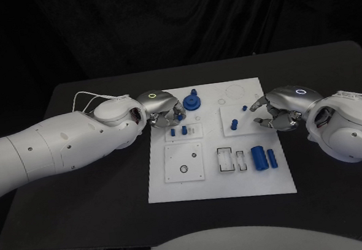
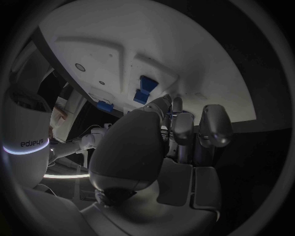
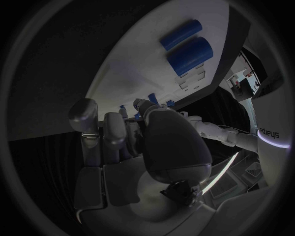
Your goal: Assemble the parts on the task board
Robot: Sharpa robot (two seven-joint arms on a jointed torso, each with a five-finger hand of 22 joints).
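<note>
Black counter (image 1: 82,192) with the white task board (image 1: 202,187) lying flat mid-counter, long side running near to far

Left arm (image 1: 50,147) comes in from the left, its robot hand (image 1: 160,110) over the board's far-left corner, fingers curled down toward the board by the blue gear-like part (image 1: 194,102). Can't tell whether it's pinching anything; the left wrist view has the fingers (image 2: 212,125) bunched together with blue parts (image 2: 145,88) on the board just past them

Right arm (image 1: 359,124) comes in from the right, its robot hand (image 1: 282,109) at the board's right edge, far half, fingers curled in over the board. Grip state unclear too; the right wrist view shows the fingers (image 3: 92,118) folded close, nothing visibly between them

Parts on the board: large blue cylinder (image 1: 259,157) near-right with a thinner blue rod (image 1: 273,158) just right of it, both lying along the board. Two small blue pegs (image 1: 178,131) sit left of centre, near the left robot hand. Two small blue pegs (image 1: 234,123) right of centre, beside the right robot hand
</note>
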